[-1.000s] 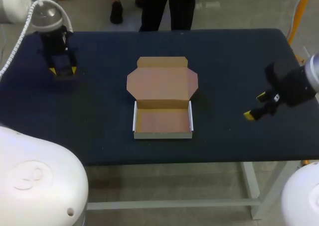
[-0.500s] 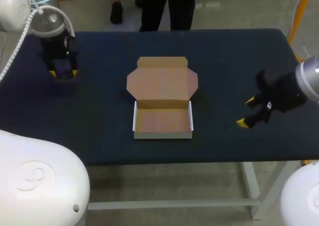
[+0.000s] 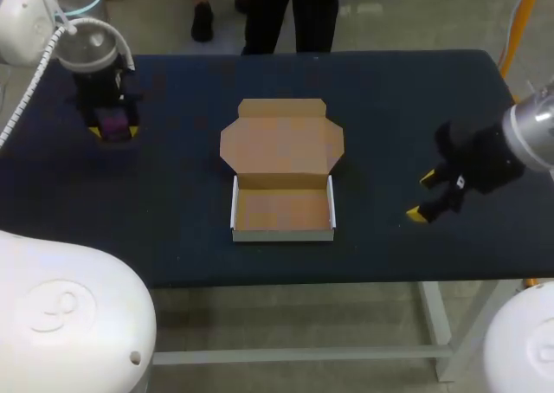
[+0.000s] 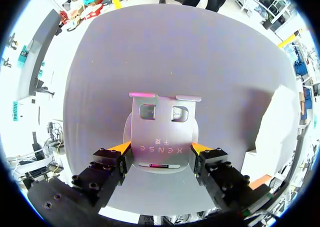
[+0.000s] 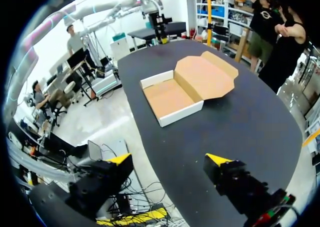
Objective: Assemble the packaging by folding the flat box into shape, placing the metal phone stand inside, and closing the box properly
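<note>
Your left arm (image 3: 86,51) has edged a little toward the near side of the table (image 3: 173,202) over the last second, at its far left corner. Your right arm (image 3: 528,133) has also made a small move, swinging its gripper inward from the right edge.

At far left, the left gripper (image 3: 111,132) points down at the dark tabletop. It is clamped on the metal phone stand (image 4: 160,132), with one yellow fingertip (image 4: 120,147) pressed against each side edge. The left wrist view shows the stand as a pale plate with a rounded lower part, two small rectangular cut-outs and a bent lip at the end away from the fingers. You cannot tell whether it touches the table.

At centre sits the box (image 3: 282,207), already folded into a shallow tray with white outer walls and a brown inside. Its lid (image 3: 281,146) is thrown open and lies flat behind the tray, toward the far edge, with side flaps spread and a tuck flap at the far end. Nothing is visible inside the tray. The stand is well apart from the box, off to its left.

At right, the right gripper (image 3: 421,196) hangs low over the table, beside the box but well clear of it. Its two yellow-tipped fingers stand wide apart with nothing between them. The right wrist view looks past them to the open box ahead.
</note>
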